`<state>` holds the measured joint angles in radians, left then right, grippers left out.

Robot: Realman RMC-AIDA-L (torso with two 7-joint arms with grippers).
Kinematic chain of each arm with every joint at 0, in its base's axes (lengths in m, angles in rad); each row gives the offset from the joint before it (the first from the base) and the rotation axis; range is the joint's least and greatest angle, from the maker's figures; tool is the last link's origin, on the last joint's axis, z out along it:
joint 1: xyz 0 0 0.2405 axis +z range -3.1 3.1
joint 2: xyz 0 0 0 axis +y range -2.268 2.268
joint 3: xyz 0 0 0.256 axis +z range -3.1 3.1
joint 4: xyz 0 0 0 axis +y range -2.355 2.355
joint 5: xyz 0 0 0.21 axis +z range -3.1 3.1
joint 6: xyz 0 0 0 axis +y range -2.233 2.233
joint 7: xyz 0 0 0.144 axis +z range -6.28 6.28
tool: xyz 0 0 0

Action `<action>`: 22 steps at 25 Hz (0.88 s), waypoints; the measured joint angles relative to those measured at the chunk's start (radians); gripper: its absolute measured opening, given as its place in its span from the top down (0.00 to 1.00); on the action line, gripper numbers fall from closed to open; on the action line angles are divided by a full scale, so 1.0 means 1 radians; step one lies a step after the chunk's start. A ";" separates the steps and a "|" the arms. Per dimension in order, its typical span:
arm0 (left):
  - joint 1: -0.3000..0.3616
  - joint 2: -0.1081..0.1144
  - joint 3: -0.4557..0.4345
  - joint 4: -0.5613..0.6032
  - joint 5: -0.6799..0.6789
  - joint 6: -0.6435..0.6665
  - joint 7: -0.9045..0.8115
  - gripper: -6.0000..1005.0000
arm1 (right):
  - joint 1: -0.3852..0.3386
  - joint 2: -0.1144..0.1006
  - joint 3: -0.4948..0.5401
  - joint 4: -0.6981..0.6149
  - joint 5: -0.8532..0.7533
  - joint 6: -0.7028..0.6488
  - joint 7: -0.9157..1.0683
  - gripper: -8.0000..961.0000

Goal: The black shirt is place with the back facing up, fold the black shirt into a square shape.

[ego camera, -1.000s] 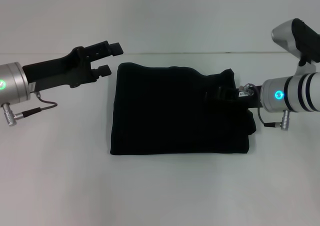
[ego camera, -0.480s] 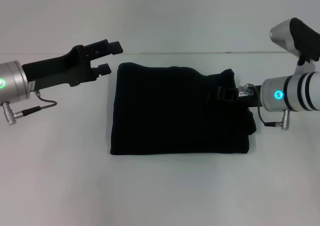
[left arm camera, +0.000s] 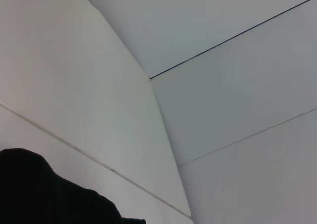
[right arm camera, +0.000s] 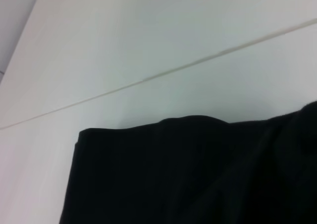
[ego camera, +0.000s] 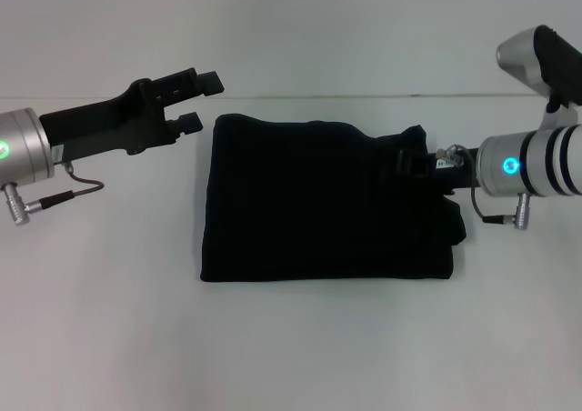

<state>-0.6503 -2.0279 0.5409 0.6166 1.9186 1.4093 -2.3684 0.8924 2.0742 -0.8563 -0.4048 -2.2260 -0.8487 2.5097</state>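
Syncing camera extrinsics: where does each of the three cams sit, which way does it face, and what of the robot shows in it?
Head: on the robot's head, looking forward and down at the white table; shows the black shirt, the open left gripper off its far-left corner, and the right gripper at its right edge.
Left wrist: on the left arm, aimed at wall panels; a shirt corner shows, no robot parts.
Right wrist: on the right arm, looking across the shirt toward the table's back edge; no fingers visible.
Shared: all three show the shirt.

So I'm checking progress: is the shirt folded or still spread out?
Folded. The black shirt lies as a compact, roughly square block on the table, no sleeves spread, though its right edge is bunched.
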 joint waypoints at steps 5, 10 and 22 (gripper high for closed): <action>0.004 0.001 -0.001 0.000 -0.002 0.000 0.000 0.12 | -0.008 -0.004 0.003 -0.046 0.001 -0.048 0.009 0.99; 0.005 0.002 -0.001 0.000 -0.004 0.000 0.000 0.12 | -0.014 -0.020 0.003 -0.047 0.001 -0.087 0.011 0.99; 0.008 0.004 -0.001 0.000 -0.013 0.004 0.004 0.12 | -0.085 -0.087 0.070 -0.135 0.005 -0.288 -0.011 0.73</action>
<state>-0.6427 -2.0234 0.5400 0.6166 1.9058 1.4134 -2.3641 0.8076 1.9875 -0.7866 -0.5394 -2.2211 -1.1368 2.4991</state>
